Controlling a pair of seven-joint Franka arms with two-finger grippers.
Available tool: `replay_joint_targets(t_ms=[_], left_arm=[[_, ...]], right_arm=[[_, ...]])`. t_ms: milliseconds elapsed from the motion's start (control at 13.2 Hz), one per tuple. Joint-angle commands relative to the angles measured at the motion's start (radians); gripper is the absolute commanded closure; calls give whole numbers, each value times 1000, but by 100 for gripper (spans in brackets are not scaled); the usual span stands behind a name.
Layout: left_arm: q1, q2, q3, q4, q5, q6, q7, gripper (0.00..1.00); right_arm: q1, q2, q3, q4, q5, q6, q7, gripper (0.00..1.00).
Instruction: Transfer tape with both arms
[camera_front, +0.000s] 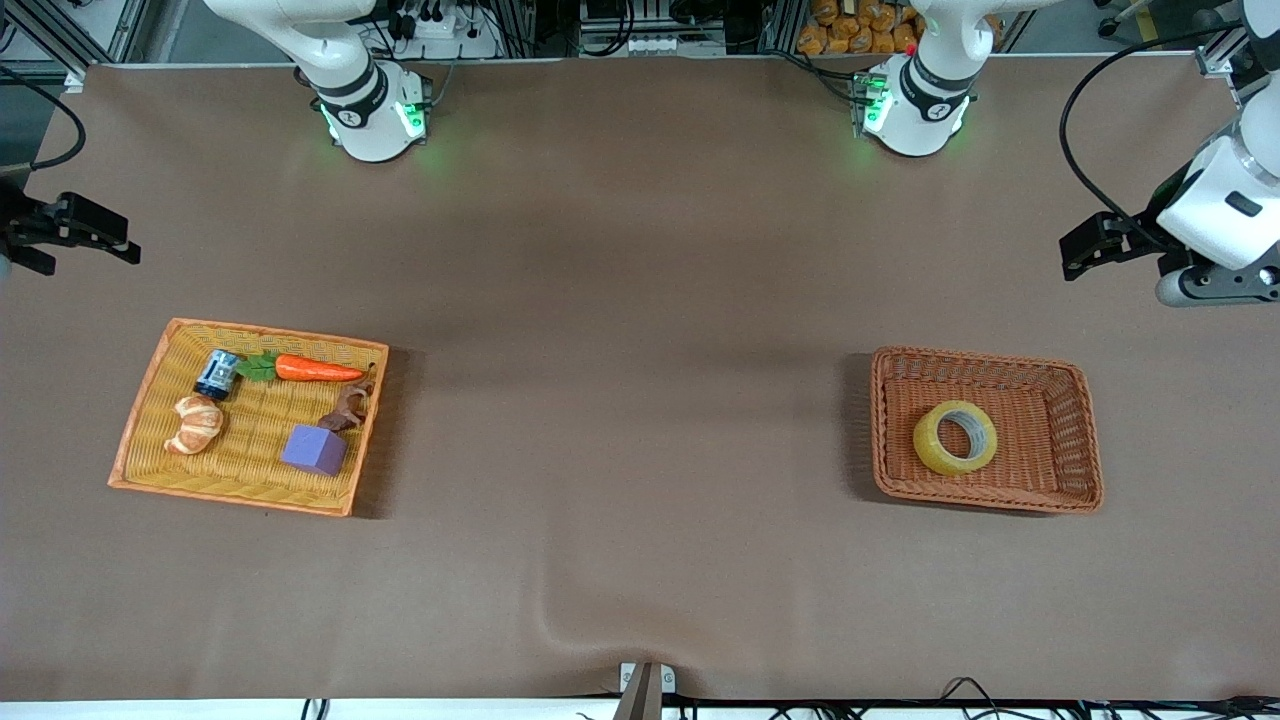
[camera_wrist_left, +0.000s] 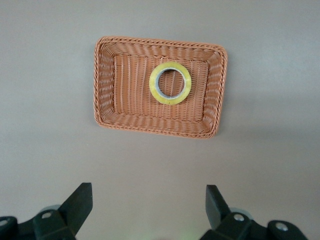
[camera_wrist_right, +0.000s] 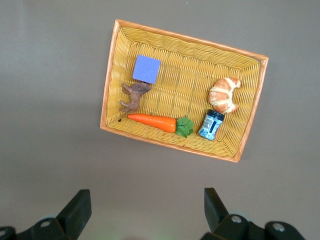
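The tape (camera_front: 955, 438), a translucent yellow roll with a grey core, lies flat in a brown wicker basket (camera_front: 1085, 440) toward the left arm's end of the table. It also shows in the left wrist view (camera_wrist_left: 170, 83), inside that basket (camera_wrist_left: 105, 80). My left gripper (camera_front: 1078, 255) is open and empty, high above bare table beside that basket; its jaws (camera_wrist_left: 149, 200) stand wide apart. My right gripper (camera_front: 122, 243) is open and empty, high above bare table beside the yellow basket (camera_front: 150, 400), jaws wide apart in its wrist view (camera_wrist_right: 147, 200).
The yellow basket (camera_wrist_right: 112, 75) toward the right arm's end holds a purple block (camera_front: 314, 449), a croissant (camera_front: 195, 423), a carrot (camera_front: 315, 369), a blue can (camera_front: 217, 373) and a brown toy animal (camera_front: 348, 408). Brown table cloth lies between the two baskets.
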Motion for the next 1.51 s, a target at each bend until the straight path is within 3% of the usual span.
replay_joint_targets(t_ms=[0,302,453,982,1133,1209,1436], left_arm=[[7,-16,-4,25,17,-20,46,0],[28,-16,-6,27,-5,-26,24,0],[27,-17,-15,18,-45,-28,-83,0],[-77,-19,8,-14,-42,-14,-133,0],[-143,-30,107,-19,-74,1,-133,0],[-149,-39,121,-24,-91,10,-133,0],[-157,-131,126,-160,-91,139,-130,0]], right_arm=[[9,10,-7,21,4,-10,-12,0],[9,10,-9,21,2,-8,-12,0],[9,10,-9,22,1,-6,-12,0],[26,10,-9,22,-10,-5,-12,0],[24,5,-9,22,-42,-17,-18,0],[24,2,-9,22,-52,-19,-20,0],[15,4,-12,28,-53,-19,-21,0]])
